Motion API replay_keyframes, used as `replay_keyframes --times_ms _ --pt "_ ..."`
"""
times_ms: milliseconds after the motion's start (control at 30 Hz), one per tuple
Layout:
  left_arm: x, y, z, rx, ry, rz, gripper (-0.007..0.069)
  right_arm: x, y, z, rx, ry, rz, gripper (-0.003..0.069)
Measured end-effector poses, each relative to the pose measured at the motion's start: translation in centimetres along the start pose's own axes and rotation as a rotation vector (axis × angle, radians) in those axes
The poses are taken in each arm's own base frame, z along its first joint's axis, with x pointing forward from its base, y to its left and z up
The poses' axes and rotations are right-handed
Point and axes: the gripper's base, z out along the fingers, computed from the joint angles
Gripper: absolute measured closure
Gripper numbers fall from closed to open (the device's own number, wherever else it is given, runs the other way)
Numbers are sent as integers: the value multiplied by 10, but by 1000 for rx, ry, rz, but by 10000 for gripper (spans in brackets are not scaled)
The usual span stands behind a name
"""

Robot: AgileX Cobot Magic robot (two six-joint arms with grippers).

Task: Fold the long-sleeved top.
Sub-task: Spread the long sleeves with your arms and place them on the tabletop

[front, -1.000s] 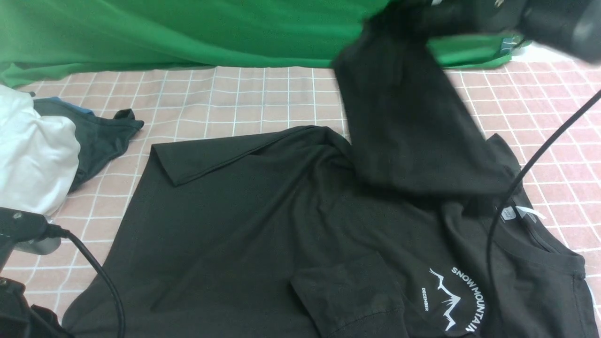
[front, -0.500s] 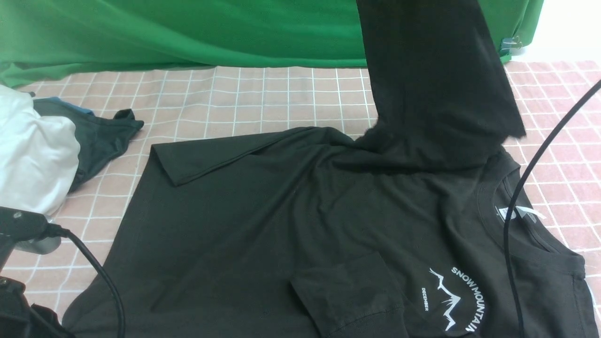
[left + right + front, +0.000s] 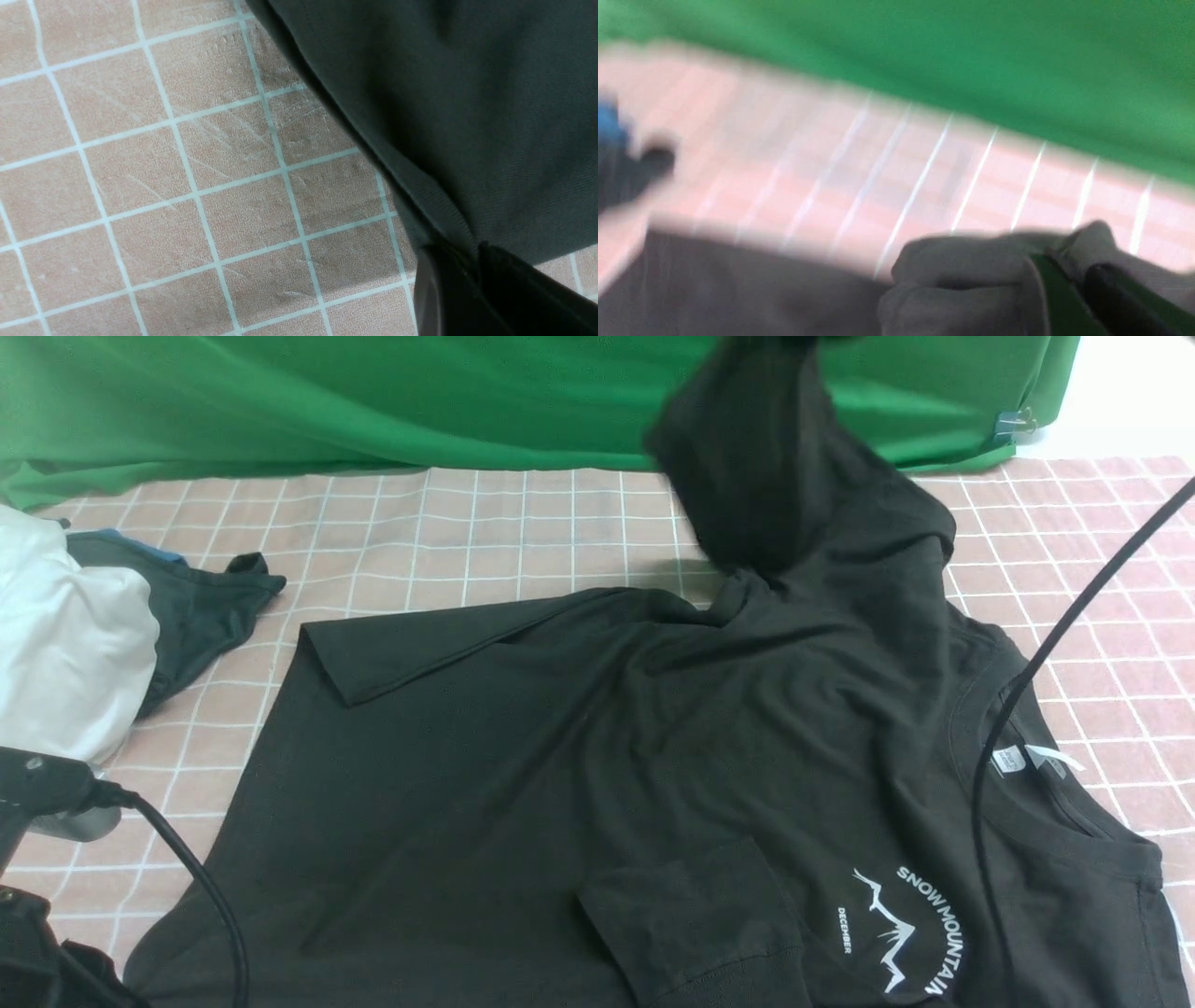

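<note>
The black long-sleeved top (image 3: pixel 560 756) lies spread on the checked cloth, with its white neck label (image 3: pixel 1041 761) at the right and one cuffed sleeve folded over its front. The far sleeve (image 3: pixel 766 457) is lifted and hangs bunched from above the front view's top edge. My right gripper (image 3: pixel 1069 275) is out of the front view; its blurred wrist view shows it shut on a gathered fold of the top (image 3: pixel 962 266). In the left wrist view my left gripper (image 3: pixel 477 254) is shut on the edge of the top (image 3: pixel 467 116), low over the table.
A white garment (image 3: pixel 65 635) and a smaller dark cloth with a blue edge (image 3: pixel 196 607) lie at the left. A green backdrop (image 3: pixel 373 401) closes the far side. Black cables cross at the right (image 3: pixel 1027 691) and at the lower left (image 3: pixel 205 887).
The right arm has left the front view. The sleeve, already held up earlier, has swung left, now hanging bunched. The left side has not moved.
</note>
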Motion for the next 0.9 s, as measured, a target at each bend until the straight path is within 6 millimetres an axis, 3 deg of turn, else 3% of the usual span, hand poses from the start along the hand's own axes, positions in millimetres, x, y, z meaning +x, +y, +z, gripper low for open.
replay_keyframes --times_ms 133,200,333,433,467,500,533,600,633,667,733,833,900 --pt "0 0 0 0 0 0 574 32 11 11 -20 165 -10 595" --pt "0 0 0 0 0 0 574 38 11 12 -21 197 -8 593" --pt "0 0 0 -1 -4 0 574 61 7 24 -7 290 -2 539" --pt "-1 0 0 -1 -7 0 574 73 1 28 39 366 -27 323" --pt "-1 0 0 -1 -7 0 574 73 1 27 39 370 -27 307" --pt "-1 0 0 -1 -7 0 574 75 -1 25 53 394 -42 195" --pt "-1 0 0 -1 -7 0 574 75 -1 22 58 410 -43 128" --pt "-1 0 0 -1 -7 0 574 75 5 8 62 447 -50 60" --pt "-1 0 0 -1 -7 0 574 75 4 8 64 449 -52 60" --pt "-1 0 0 -1 -7 0 574 78 20 -10 51 490 -111 92" --pt "-1 0 0 -1 -7 0 574 82 35 -21 26 503 -176 132" --pt "-1 0 0 0 -12 -1 574 111 84 -40 -88 554 -439 214" --pt "-2 0 0 -1 -20 -2 574 149 116 -50 -194 610 -684 235"
